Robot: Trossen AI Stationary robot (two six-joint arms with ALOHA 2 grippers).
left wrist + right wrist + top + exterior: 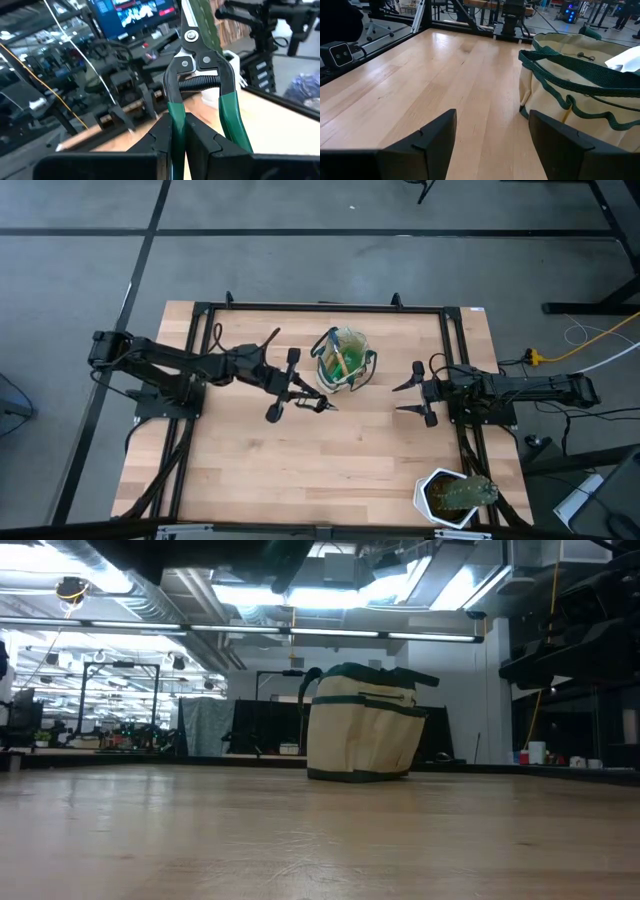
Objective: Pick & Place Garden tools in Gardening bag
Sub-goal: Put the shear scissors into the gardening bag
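One gardening bag (345, 358) at 12 o'clock on surface (250, 460). One pruning shears (200, 85) clamped in left hand (318, 402). Right hand (408, 398) partly open, empty.

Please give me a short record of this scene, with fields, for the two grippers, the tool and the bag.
left gripper: shut on one green handle of the pruning shears, just beside the gardening bag
right gripper: open, empty, on the other side of the bag
bag: upright on the table, tools already inside
plant pot: at the table's corner, untouched
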